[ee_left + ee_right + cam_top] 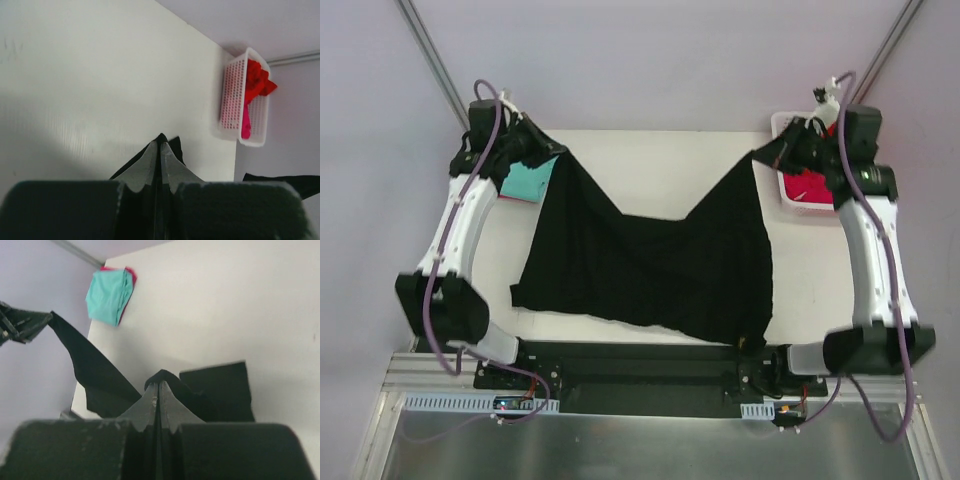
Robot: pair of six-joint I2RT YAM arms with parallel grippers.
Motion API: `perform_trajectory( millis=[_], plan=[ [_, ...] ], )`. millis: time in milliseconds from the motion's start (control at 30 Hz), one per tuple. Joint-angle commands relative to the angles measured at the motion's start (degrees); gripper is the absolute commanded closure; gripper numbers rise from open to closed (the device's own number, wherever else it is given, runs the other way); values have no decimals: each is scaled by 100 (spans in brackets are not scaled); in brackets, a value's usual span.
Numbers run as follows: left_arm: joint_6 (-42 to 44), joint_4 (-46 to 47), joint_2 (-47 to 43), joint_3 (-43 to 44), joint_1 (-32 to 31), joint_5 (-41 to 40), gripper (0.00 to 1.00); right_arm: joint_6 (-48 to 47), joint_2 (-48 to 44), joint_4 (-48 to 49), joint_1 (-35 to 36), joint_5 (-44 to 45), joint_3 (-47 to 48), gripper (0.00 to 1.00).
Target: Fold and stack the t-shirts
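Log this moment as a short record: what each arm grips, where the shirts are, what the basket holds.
left fingers: shut on one corner of the black shirt, raised at far left
right fingers: shut on another corner, raised at far right
black shirt: stretched between both arms, sagging in the middle, lower part lying on the table
teal shirt: folded, far left of table, a red edge showing beneath it
basket: white, far right corner, holding red cloth and pink cloth
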Motion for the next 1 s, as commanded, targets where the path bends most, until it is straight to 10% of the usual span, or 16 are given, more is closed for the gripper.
perform_trajectory(
  millis=[0,233,367,700,967],
  plan=[
    [348,1292,1157,1347,22,-133,100,124,2034,1438,-277,-405,1482,99],
    [130,1762,4046,5483,119,138,100,2112,4631,4296,-689,-1292,4990,100],
    [-346,1970,4211,6957,128,349,100,3487,4593,6244,-1007,-1205,5573,100],
    [40,3940,724,2288,110,305,100,3649,2002,7917,-946,-1776,2141,100],
    [128,4608,-1194,-2702,-4,16,100,1718,-39,5584,-629,-1831,-2326,100]
  ],
)
